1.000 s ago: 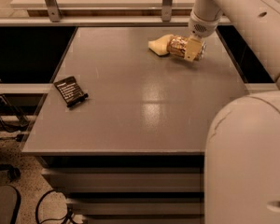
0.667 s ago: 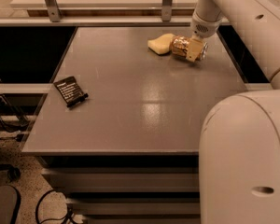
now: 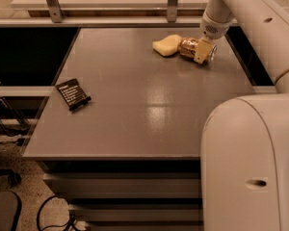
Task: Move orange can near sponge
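- Camera view looks down on a flat grey rectangular table with dark gaps on its left and right sides.
- At the far right part of the tabletop lies a shiny, copper-toned metal orange can, resting on its side.
- Just left of it sits a pale yellow, soft, wavy-edged sponge; the two are touching or very nearly so, and I cannot tell which.
- A white jointed robot arm reaches down from the upper right, and its two-finger gripper sits on the orange can.
- One pale finger crosses the near side of the orange can's right half; the gripper is opening around the can, with the other finger hidden behind it.
- The can's underside meets the table surface.
- Well apart from these, near the table's left edge, lies a small black rectangular packet with pale print, turned at an angle.
- A large rounded white robot housing fills the lower right foreground, covering the table's near right corner.
- Beyond the far edge runs a pale shelf with two upright grey metal posts.
- Dark cables lie on the speckled floor at lower left.
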`<state>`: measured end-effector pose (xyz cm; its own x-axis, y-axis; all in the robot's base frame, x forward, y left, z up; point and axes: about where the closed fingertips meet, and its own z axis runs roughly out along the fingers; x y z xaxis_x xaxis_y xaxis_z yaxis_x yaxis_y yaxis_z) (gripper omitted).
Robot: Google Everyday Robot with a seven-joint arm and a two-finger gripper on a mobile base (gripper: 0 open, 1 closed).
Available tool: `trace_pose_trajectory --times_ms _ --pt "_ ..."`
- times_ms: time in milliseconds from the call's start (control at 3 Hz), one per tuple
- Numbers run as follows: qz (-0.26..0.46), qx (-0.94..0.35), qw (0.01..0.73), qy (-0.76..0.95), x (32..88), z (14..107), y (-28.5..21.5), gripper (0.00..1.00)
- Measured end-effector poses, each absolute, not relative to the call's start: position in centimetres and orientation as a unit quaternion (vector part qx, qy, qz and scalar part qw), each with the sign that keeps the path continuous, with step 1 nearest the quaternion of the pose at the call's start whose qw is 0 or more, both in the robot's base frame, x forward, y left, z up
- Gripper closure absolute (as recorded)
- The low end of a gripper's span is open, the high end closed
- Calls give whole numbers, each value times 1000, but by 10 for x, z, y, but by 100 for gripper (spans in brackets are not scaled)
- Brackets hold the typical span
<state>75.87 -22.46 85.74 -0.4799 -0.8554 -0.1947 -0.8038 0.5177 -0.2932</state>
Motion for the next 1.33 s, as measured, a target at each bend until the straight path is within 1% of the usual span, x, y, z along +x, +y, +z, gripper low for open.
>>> trace_pose_trajectory --times_ms 1000,1333 --pt "-69 -480 161 860 763 857 -230 13" --pt "-67 -481 164 859 765 859 -230 0"
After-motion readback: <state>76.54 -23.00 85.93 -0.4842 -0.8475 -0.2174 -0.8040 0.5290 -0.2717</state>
